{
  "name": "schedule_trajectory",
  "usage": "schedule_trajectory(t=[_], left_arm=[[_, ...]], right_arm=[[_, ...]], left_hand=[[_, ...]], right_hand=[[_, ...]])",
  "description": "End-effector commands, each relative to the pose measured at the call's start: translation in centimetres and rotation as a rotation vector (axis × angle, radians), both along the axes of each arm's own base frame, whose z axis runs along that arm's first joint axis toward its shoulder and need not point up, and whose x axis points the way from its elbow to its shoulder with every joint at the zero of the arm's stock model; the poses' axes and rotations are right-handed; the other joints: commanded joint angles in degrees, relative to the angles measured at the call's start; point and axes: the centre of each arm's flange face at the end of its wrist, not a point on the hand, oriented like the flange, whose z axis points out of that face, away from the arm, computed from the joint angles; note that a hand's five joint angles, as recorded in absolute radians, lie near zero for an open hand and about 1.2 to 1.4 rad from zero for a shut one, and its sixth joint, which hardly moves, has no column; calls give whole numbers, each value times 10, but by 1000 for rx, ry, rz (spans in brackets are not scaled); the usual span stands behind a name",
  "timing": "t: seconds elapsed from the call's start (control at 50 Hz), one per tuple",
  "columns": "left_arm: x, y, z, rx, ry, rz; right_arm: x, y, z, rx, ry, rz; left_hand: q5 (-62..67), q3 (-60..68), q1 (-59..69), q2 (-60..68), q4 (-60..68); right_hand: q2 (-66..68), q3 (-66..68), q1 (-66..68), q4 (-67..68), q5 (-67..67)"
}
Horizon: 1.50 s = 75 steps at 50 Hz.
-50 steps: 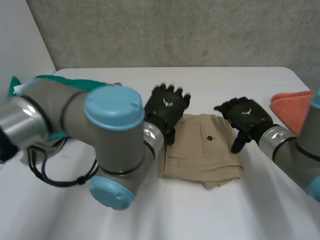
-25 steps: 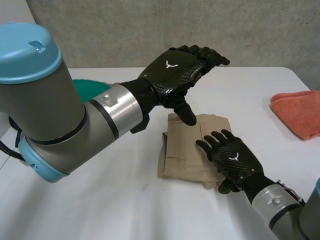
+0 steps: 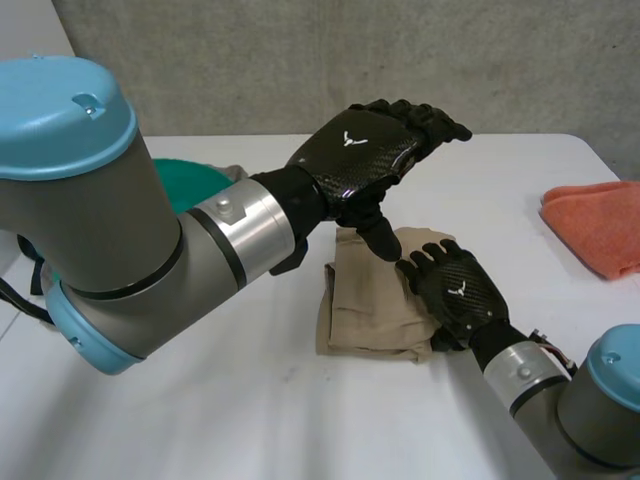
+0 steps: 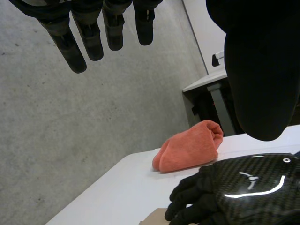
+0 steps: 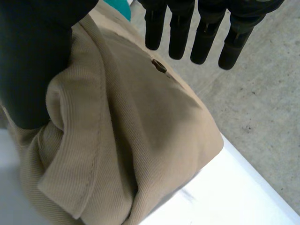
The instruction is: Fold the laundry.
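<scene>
Folded tan shorts (image 3: 365, 300) lie mid-table, and the right wrist view shows their pocket button (image 5: 159, 65). My right hand (image 3: 455, 295) straddles their right edge, open, with straight fingers (image 5: 201, 33) reaching over the cloth (image 5: 140, 131). Its thumb (image 5: 33, 61) rests against the bunched near edge. My left hand (image 3: 370, 150) hovers open above the shorts' far edge, fingers (image 4: 93, 33) straight and thumb (image 4: 262, 70) pointing down, touching nothing. Beneath it, the left wrist view shows the right hand (image 4: 243, 192).
A rolled orange cloth (image 3: 600, 225) (image 4: 190, 147) lies at the table's right edge. A green cloth (image 3: 185, 180) sits at the far left, behind my left arm. A grey wall stands behind the table (image 3: 250, 420).
My left hand rose from above the shorts' far left corner and now hangs higher above them. My right hand moved from their far right edge to the near right and now reaches over the cloth.
</scene>
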Motion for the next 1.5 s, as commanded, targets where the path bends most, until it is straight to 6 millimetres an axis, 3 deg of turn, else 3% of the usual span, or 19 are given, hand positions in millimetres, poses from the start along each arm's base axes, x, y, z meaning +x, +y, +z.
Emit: schedule_trajectory(t=[0.02,0.08,0.18,0.32,0.48,0.62,0.7,0.72,0.8,0.86,0.94,0.96,1.06,1.08,1.16,1.24,1.32,1.42,1.5], left_arm=[[-1,2,-4,11,-8,-4],[-1,2,-6,13,-12,-4],[0,1,-6,13,-12,-2],[0,1,-4,8,-8,-2],[-2,0,5,-14,12,-1],[-6,4,15,-53,49,-15],[-6,5,22,-80,73,-18],[-6,5,23,-84,77,-18],[-6,7,25,-87,79,-23],[-6,7,25,-88,78,-23],[-7,8,24,-87,77,-26],[-7,7,23,-83,74,-26],[-7,7,17,-72,65,-26],[-7,7,16,-69,61,-26],[-9,10,13,-65,57,-33],[-9,11,11,-60,52,-35],[-8,13,8,-53,45,-36],[-9,13,8,-52,44,-38],[-9,14,7,-51,43,-41]], right_arm=[[11,-9,-4,-10,-6,19],[14,-12,-5,-13,-7,25],[18,-20,-1,-30,-24,26],[21,-33,9,-66,-39,20],[26,-71,48,-211,-91,-20],[-11,-133,97,-341,-178,-131],[-48,-170,130,-398,-271,-206],[-69,-185,144,-425,-302,-243],[-112,-217,164,-464,-364,-259],[-132,-235,161,-445,-389,-224],[-179,-263,147,-398,-407,-197],[-196,-271,135,-367,-410,-194],[-245,-288,89,-321,-390,-203],[-259,-291,72,-322,-374,-204],[-283,-291,29,-290,-344,-195],[-294,-287,-3,-242,-319,-174],[-308,-280,-21,-202,-301,-159],[-304,-275,-29,-186,-270,-115],[-308,-277,-23,-225,-252,-134]], left_hand=[[-4,4,12,7,7],[-4,4,12,7,7],[-4,4,12,7,7],[-4,4,12,7,7],[-5,2,10,5,5],[-5,2,10,5,5],[-5,2,10,5,5],[-7,1,8,3,3],[-5,2,10,5,5],[-5,2,10,5,5],[-5,2,10,5,5],[-5,2,10,5,5],[-4,4,12,7,7],[-4,4,12,7,7],[-4,4,12,7,7],[-4,4,12,7,7],[-2,6,13,8,8],[-2,6,13,8,8],[-2,6,13,8,8]], right_hand=[[113,110,111,110,125],[172,169,170,169,184],[577,573,575,574,588],[591,587,589,588,602],[591,587,589,588,602],[591,587,589,588,602],[591,587,589,588,602],[591,587,589,588,602],[591,587,589,588,602],[591,587,589,588,602],[591,587,589,588,602],[591,587,589,588,602],[591,587,589,588,602],[591,587,589,588,602],[591,587,589,588,602],[591,587,589,588,602],[591,587,589,588,602],[591,587,589,588,602],[591,587,589,588,602]])
